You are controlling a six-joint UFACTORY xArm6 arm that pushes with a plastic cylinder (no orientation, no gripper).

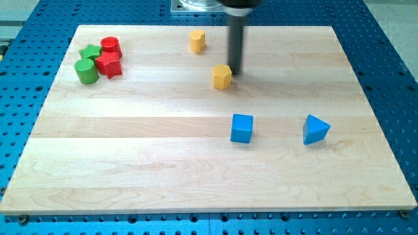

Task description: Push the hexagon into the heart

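Observation:
A yellow hexagon block (pixel 222 76) lies on the wooden board, a little above the board's middle. A second yellow block, which looks like the heart (pixel 197 40), sits up and to the left of it near the board's top edge. My tip (pixel 234 72) is right next to the hexagon's upper right side, touching it or nearly so. The dark rod rises straight up from there to the view's top. The heart stands apart from both the hexagon and the tip.
A cluster sits at the board's upper left: a red cylinder (pixel 111 46), a red star (pixel 109 64), a green star (pixel 89 52) and a green cylinder (pixel 85 70). A blue cube (pixel 241 128) and a blue triangle (pixel 315 129) lie to the lower right of the hexagon.

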